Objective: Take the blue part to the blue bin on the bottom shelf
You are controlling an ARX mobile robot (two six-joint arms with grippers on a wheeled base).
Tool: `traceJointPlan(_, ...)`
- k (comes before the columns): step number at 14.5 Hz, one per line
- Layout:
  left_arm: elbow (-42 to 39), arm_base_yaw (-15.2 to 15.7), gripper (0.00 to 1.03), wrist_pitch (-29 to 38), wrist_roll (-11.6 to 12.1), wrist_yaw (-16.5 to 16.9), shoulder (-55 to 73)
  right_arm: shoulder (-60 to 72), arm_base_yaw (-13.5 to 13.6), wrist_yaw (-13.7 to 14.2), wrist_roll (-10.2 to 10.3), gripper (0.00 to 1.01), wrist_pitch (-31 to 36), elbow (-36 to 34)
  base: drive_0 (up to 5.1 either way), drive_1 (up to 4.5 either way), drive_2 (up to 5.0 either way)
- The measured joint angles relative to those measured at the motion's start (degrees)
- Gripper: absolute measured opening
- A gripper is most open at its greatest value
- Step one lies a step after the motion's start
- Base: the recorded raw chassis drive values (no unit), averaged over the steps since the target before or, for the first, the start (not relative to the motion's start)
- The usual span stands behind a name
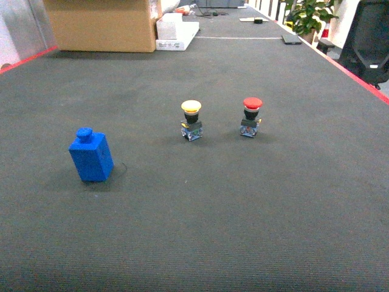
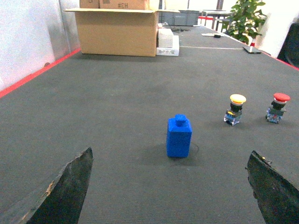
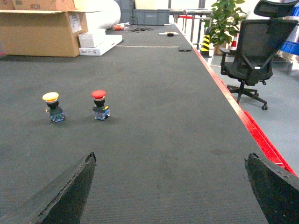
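Note:
The blue part (image 1: 91, 156) stands upright on the dark carpeted surface at the left of the head view, a small knob on its top. In the left wrist view the blue part (image 2: 179, 136) sits ahead of my left gripper (image 2: 170, 156), whose jaws stand wide open with nothing between them. My right gripper (image 3: 171, 156) is likewise wide open over bare carpet, well to the right of the part. Neither gripper shows in the head view. A blue bin shows at the far right edge of the right wrist view.
A yellow-capped push button (image 1: 191, 120) and a red-capped push button (image 1: 251, 116) stand right of the part. A cardboard box (image 1: 100, 24) and white boxes (image 1: 176, 31) sit at the far end. Red tape (image 3: 243, 119) edges the surface; an office chair (image 3: 254, 51) stands beyond it.

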Motion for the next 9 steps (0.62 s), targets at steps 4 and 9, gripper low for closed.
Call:
traceJointPlan(4,1.64,-1.51,0.98,-6.25,-1.73,-3.96,1.49,0.0,0.0,0.0,0.0,0.98,0.02,0.0,0.0,0.0,0.0)
traceJointPlan(9,8.0,-1.77,0.98,37.9,-8.79,1.99,58.29,0.0,0.0,0.02,0.0,0.98,0.0,0.0,0.0,0.0,0.0)
